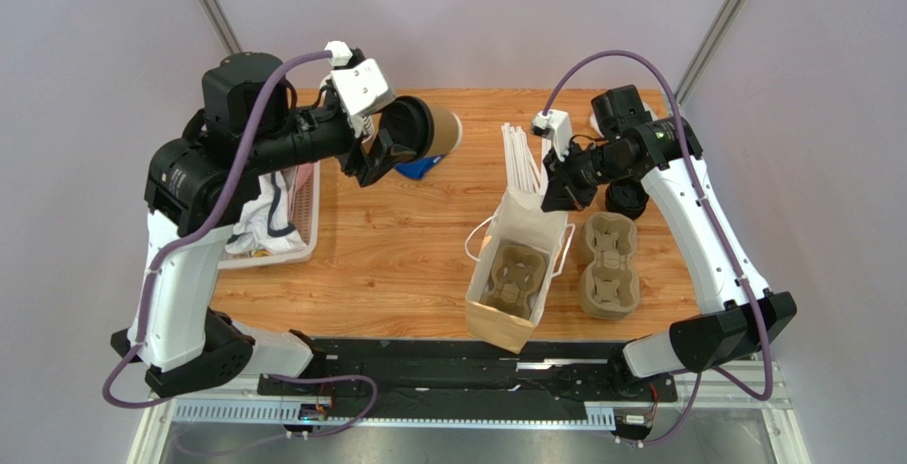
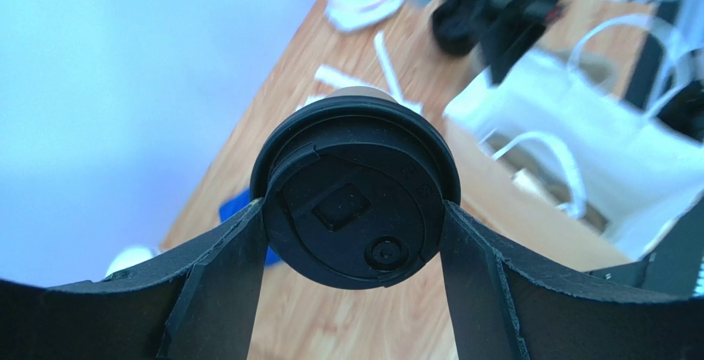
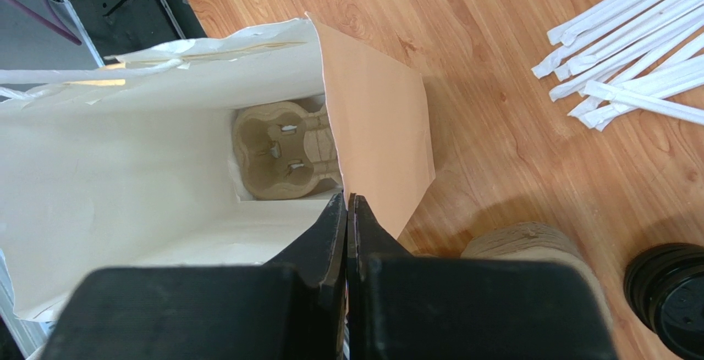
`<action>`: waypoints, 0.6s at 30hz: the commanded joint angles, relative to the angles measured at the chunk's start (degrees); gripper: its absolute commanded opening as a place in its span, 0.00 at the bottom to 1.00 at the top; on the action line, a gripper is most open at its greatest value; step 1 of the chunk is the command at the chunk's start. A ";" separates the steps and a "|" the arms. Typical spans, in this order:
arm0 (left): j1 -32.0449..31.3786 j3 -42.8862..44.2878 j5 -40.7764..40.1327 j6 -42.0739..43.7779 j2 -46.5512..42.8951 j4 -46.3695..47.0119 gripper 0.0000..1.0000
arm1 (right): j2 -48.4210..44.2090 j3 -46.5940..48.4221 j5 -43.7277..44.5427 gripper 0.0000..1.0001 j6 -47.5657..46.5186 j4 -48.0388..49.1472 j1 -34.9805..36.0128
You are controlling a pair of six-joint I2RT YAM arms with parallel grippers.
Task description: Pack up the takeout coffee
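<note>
Item 1, 5 o'clock: white paper bag [image 1: 516,267], mouth open, pulp cup carrier [image 3: 285,150] inside, partly hidden by the bag wall.
Item 2, 4 o'clock: stacked pulp carriers [image 1: 609,264] on the table [image 1: 383,262].
Item 3: right end effector [image 3: 348,212], fingers closed flat, pinched the bag's far rim.
Item 4, 9 o'clock: basket [image 1: 307,209] of cloths, part-hidden by the arm.
Item 5, 1 o'clock: wrapped straws [image 1: 522,156].
Item 6, 11 o'clock: takeout coffee [image 1: 426,133], clear of the table and lying sideways, was clamped at its black lid by the wide-spread left end effector [image 1: 389,151]. Lid embossing was too blurred to read.
</note>
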 commanded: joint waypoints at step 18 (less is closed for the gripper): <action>-28.28 3.78 -9.24 12.79 10.88 -5.85 0.31 | 2.12 3.88 -3.52 0.00 4.33 -3.35 1.62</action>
